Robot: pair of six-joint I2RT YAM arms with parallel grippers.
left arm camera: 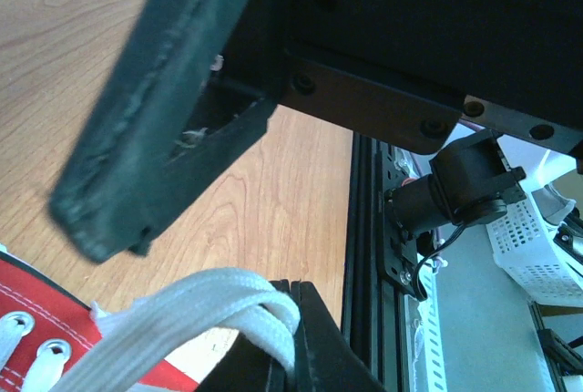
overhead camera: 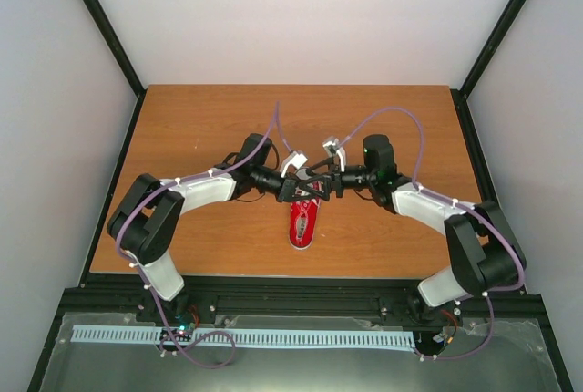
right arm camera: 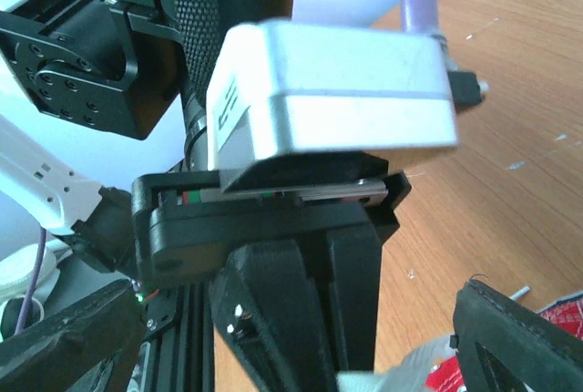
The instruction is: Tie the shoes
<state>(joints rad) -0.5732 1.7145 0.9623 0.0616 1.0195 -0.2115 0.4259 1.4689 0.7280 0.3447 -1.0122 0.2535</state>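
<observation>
The red sneaker lies on the wooden table near its front edge, toe toward the arms. Both grippers meet just above its far end. My left gripper is shut on a loop of white lace, pinched between its black fingertips, with red canvas and eyelets below. My right gripper is open. Its wide-spread fingers straddle the left gripper's shut fingers, and one of its fingers looms in the left wrist view. A bit of the red shoe shows at the lower right.
A black frame rail runs along the table's near edge. White walls enclose the table on three sides. A white perforated basket sits beyond the rail. Purple cables arc over both arms.
</observation>
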